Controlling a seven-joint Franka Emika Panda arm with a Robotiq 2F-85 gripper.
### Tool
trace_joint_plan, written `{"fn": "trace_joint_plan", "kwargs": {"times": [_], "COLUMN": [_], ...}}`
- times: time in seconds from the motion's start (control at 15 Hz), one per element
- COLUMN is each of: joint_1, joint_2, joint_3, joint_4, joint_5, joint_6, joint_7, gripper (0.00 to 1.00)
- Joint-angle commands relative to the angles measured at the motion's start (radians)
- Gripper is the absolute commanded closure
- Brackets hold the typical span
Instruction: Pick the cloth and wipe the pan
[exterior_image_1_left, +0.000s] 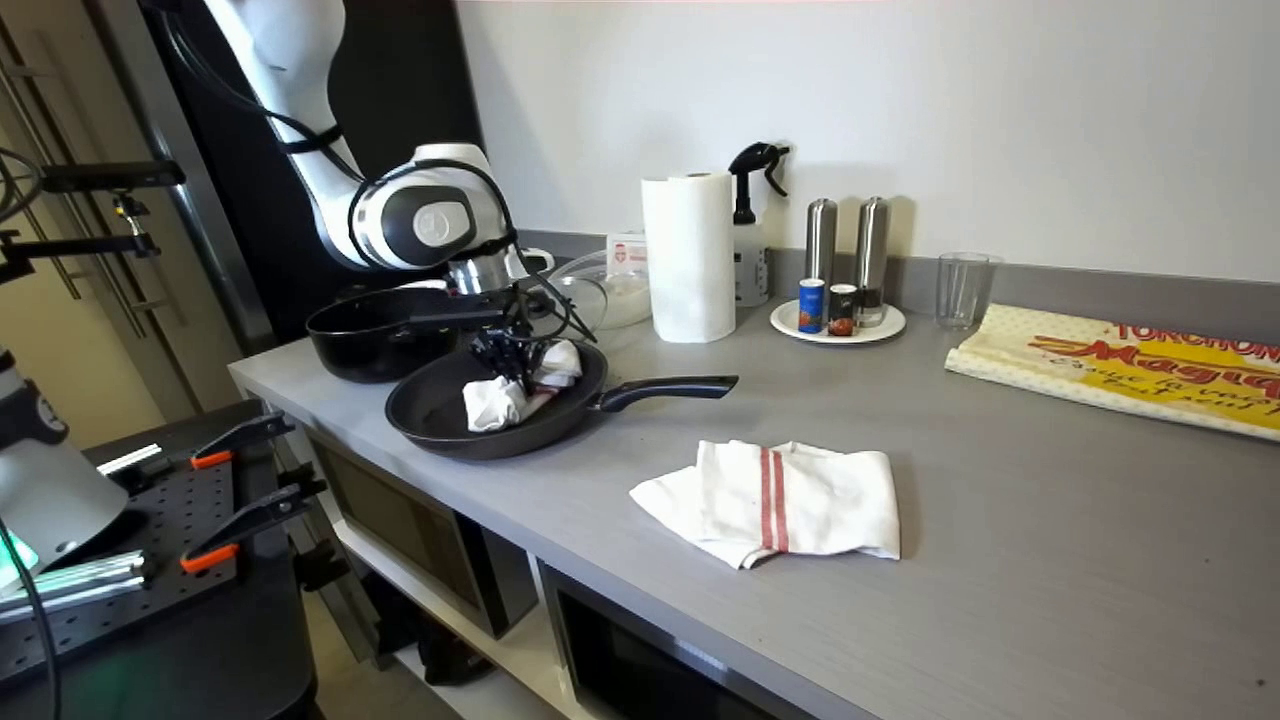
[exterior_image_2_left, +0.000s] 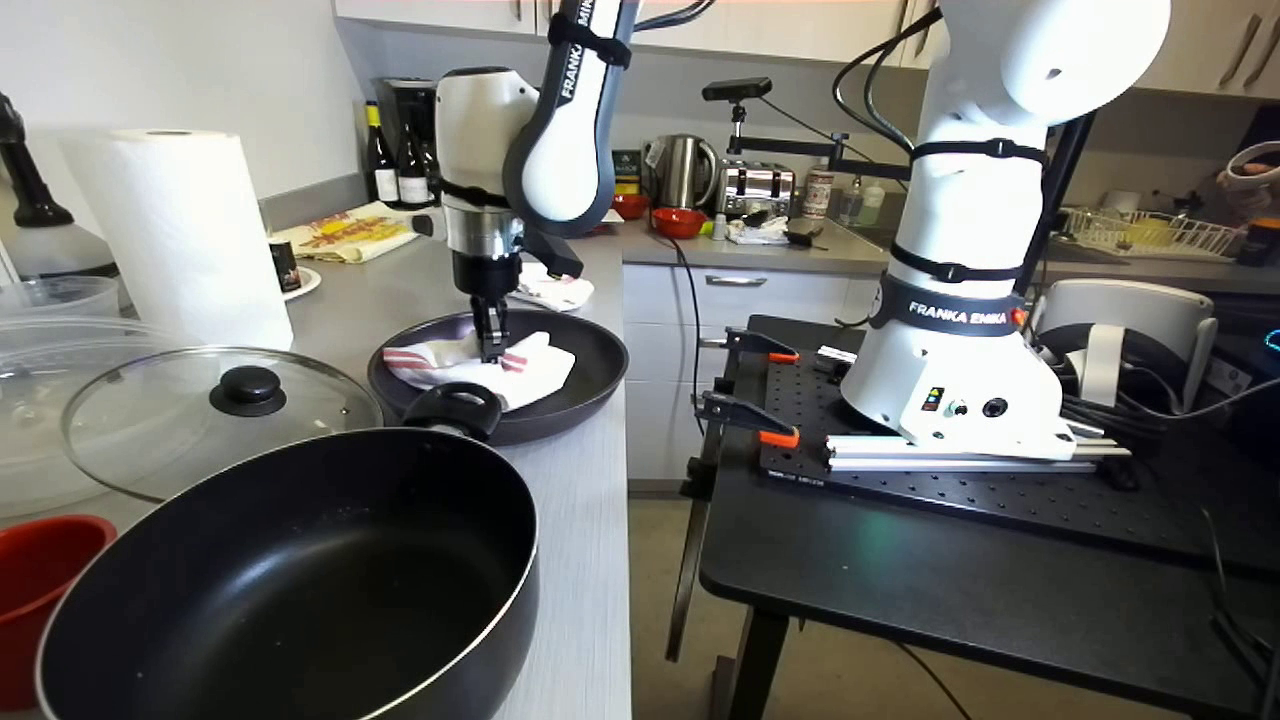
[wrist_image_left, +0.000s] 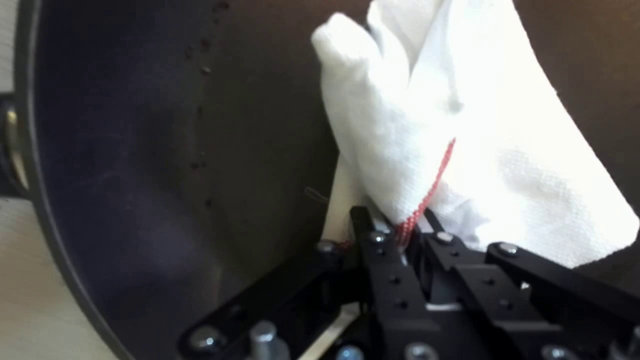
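Observation:
A white cloth with red stripes (exterior_image_1_left: 492, 406) is bunched inside the dark frying pan (exterior_image_1_left: 470, 446). The cloth (exterior_image_2_left: 540, 375) and the frying pan (exterior_image_2_left: 600, 370) show in both exterior views. My gripper (exterior_image_1_left: 520, 378) points down into the pan; it also shows in an exterior view (exterior_image_2_left: 492, 352). In the wrist view, the gripper's fingers (wrist_image_left: 395, 220) are shut on the cloth (wrist_image_left: 500, 115) at a red stripe, with folds spreading upward and to the right over the pan floor (wrist_image_left: 150, 150). Small dark specks lie on the pan floor beside the cloth. The cloth's underside is hidden.
A second folded striped cloth (exterior_image_1_left: 830, 500) lies on the counter near the pan handle (exterior_image_1_left: 670, 390). A deep black pot (exterior_image_2_left: 300, 580) and a glass lid (exterior_image_2_left: 160, 420) stand close to the pan. A paper towel roll (exterior_image_1_left: 690, 260) and a white plate (exterior_image_1_left: 880, 328) stand behind.

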Motion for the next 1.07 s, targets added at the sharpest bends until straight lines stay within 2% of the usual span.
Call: {"fn": "trace_joint_plan", "kwargs": {"times": [0.0, 0.47, 0.67, 1.0], "joint_1": [-0.055, -0.089, -0.074, -0.021], "joint_2": [0.006, -0.051, -0.054, -0.022], "joint_3": [-0.016, -0.081, -0.104, -0.091], "joint_4": [-0.037, -0.092, -0.102, -0.084], "joint_5": [0.03, 0.043, 0.036, 0.016], "joint_6": [0.05, 0.069, 0.069, 0.055], "joint_7": [-0.013, 0.01, 0.014, 0.01], "gripper": [0.97, 0.97, 0.97, 0.97]}}
